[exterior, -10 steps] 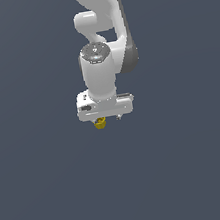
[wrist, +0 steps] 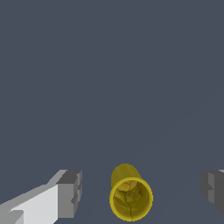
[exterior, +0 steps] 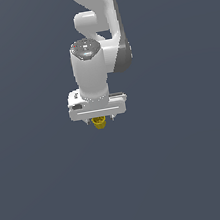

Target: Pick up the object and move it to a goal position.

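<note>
Sitting between the two fingertips of the gripper (wrist: 140, 192), the object (wrist: 130, 196) is a very small yellow cup with a darker hollow mouth, and in the wrist view this mouth is turned toward the camera. The fingers (wrist: 68, 194) are spread wide: there is a clear gap between each pad and the cup wall, so nothing is pinched yet. In the exterior view the object (exterior: 99, 123) shows just under the gripper (exterior: 99, 118), almost centred below it.

I judge that it will be light and stiff, like thin hard plastic, and its round smooth wall may be slippery and may roll or twist when only one pad meets it first. The best place to hold seems to be the outer wall on two opposite sides, somewhat below the rim, with the pads closing evenly.

Several things are hard to read. One fingertip is cut off by the edge of the wrist view, so only a part of it is visible. From the exterior view the fingers are mostly hidden behind the white hand. The plain grey surface (exterior: 183, 170) gives no shadow that I can trust, so I cannot tell whether the cup rests on it or not. No goal marker is visible.
</note>
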`<state>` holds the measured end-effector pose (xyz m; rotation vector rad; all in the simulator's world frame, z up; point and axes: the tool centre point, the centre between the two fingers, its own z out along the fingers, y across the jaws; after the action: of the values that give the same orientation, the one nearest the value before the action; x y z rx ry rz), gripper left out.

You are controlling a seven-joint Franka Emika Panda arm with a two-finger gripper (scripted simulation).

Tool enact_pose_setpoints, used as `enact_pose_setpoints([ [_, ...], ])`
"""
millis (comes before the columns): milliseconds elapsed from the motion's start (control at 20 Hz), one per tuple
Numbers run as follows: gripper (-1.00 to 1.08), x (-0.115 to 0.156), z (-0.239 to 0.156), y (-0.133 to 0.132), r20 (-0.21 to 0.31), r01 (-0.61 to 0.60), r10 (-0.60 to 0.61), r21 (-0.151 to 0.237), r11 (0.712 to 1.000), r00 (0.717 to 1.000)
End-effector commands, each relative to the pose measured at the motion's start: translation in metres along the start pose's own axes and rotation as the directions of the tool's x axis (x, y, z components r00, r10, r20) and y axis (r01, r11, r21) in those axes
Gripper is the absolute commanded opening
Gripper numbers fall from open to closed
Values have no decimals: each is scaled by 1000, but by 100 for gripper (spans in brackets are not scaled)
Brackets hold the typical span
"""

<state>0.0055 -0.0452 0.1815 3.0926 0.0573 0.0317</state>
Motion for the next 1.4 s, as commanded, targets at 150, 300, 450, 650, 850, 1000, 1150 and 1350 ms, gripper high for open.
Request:
enact_pose_setpoints([
  [150,100,0,0,1,-1,-3,3,-1,1000,1000],
  [300,100,-3,4,2,0,-26,26,1,1000,1000],
  [450,100,-8,9,2,2,-65,65,6,998,998],
  [650,100,-18,20,3,6,-139,139,13,990,990],
  [850,100,-31,34,4,13,-239,239,21,971,971],
  [1000,100,-44,47,6,20,-330,330,26,944,944],
  [1150,100,-57,58,7,28,-416,415,29,909,909],
  [1350,100,-72,70,9,36,-504,503,29,863,864],
])
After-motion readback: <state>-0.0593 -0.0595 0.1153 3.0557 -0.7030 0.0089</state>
